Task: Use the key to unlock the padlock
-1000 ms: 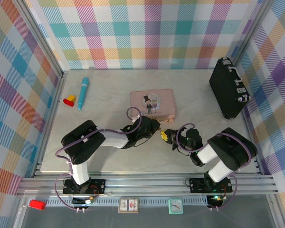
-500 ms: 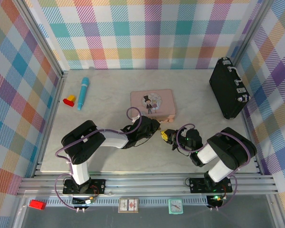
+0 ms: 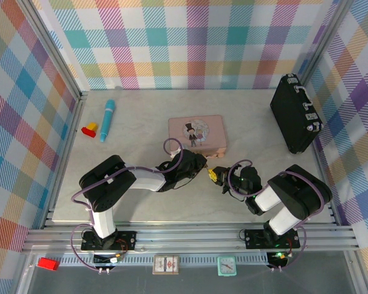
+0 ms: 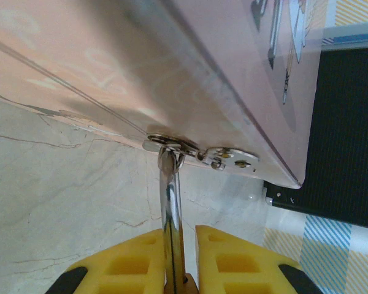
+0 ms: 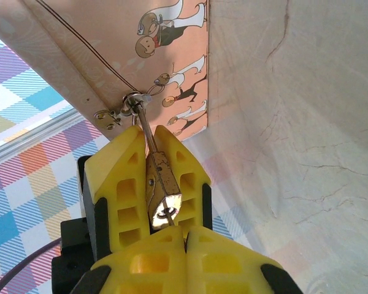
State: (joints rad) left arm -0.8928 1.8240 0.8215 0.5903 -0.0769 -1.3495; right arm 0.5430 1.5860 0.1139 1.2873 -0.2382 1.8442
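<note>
The brass padlock [image 5: 161,180] hangs by its thin shackle [image 4: 168,196] from the hasp [image 4: 199,150] on the front of the pink tin [image 3: 196,133]. My left gripper [image 4: 179,236] is shut on the padlock, its yellow fingers [image 5: 119,177] pressing both sides of the body. The right gripper [image 5: 185,228] is shut on the key [image 5: 170,214]. The key's thin dark shaft reaches the keyhole in the padlock's shiny bottom face. In the top view both grippers meet just in front of the tin's right corner, left gripper [image 3: 203,166] and right gripper [image 3: 224,179].
A black case [image 3: 294,119] stands at the back right by the wall. A blue tube [image 3: 107,119] and yellow-and-red blocks [image 3: 89,129] lie at the far left. The checked walls close in the table on three sides.
</note>
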